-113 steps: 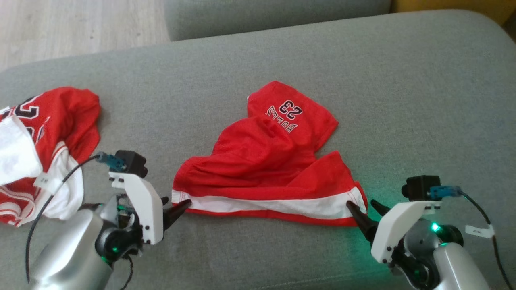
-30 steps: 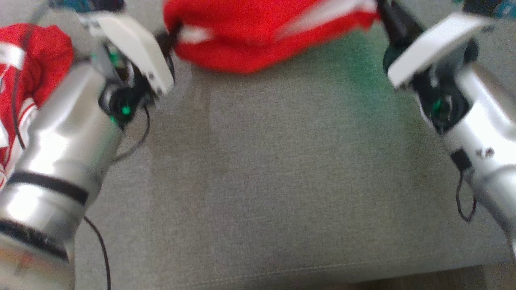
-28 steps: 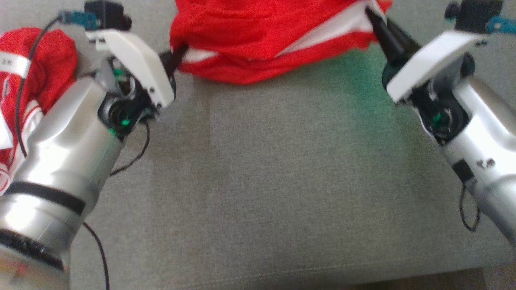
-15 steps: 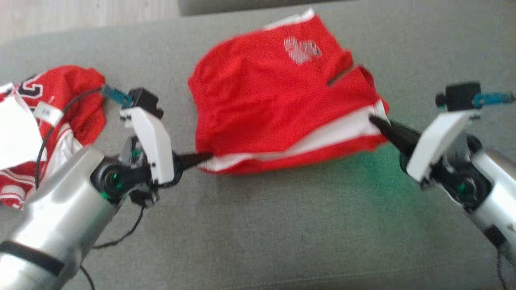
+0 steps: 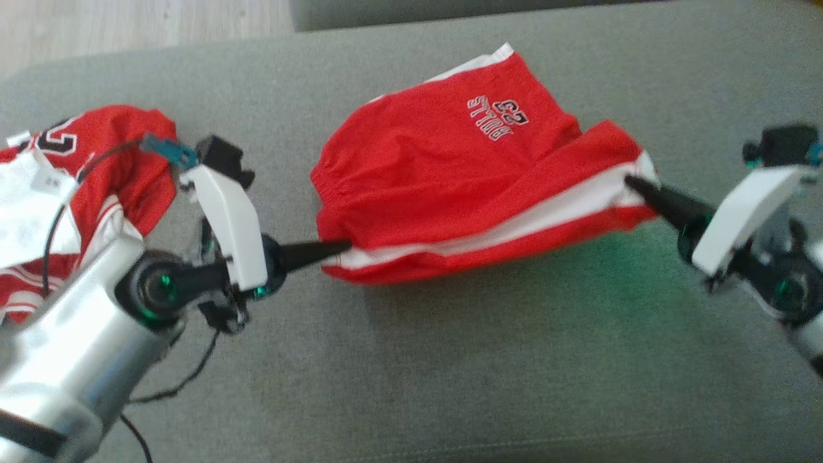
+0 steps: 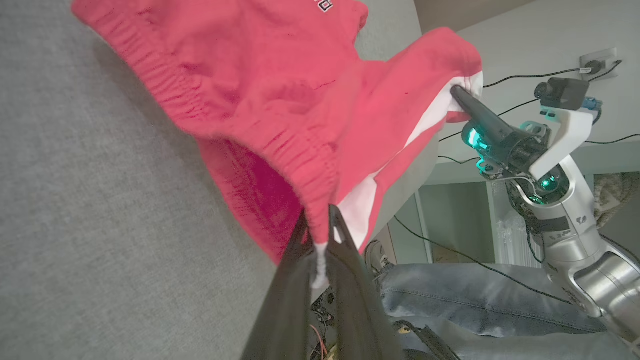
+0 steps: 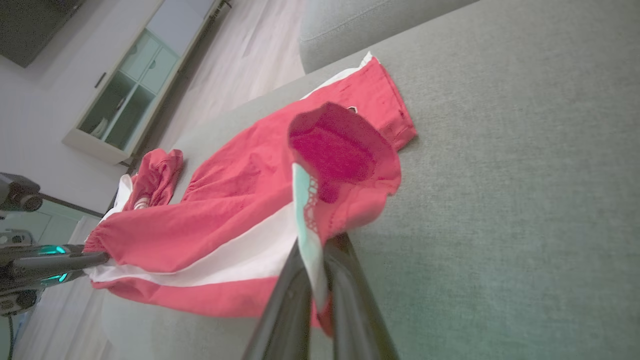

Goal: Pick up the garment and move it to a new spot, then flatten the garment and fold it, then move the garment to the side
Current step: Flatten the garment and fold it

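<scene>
Red shorts (image 5: 463,173) with a white side stripe and "BULLS 23" print hang stretched between my two grippers over the grey sofa seat (image 5: 488,360). My left gripper (image 5: 344,245) is shut on the waistband corner of the shorts (image 6: 280,100), the white stripe pinched between its fingers (image 6: 300,260). On the other side, my right gripper (image 5: 633,184) is shut on the leg hem of the shorts (image 7: 240,220), cloth caught between its fingers (image 7: 345,280). The far leg lies on the cushion while the near edge is lifted.
A second red and white jersey (image 5: 83,186) lies crumpled at the left of the sofa, beside my left arm. Wooden floor (image 5: 128,26) lies beyond the sofa's far edge. A person's leg in jeans (image 6: 465,305) is in the left wrist view, below the sofa's edge.
The head camera tilted back up after pointing low. Both grippers lifted the shorts, carried them further back on the seat and pulled them wider; the print now faces up.
</scene>
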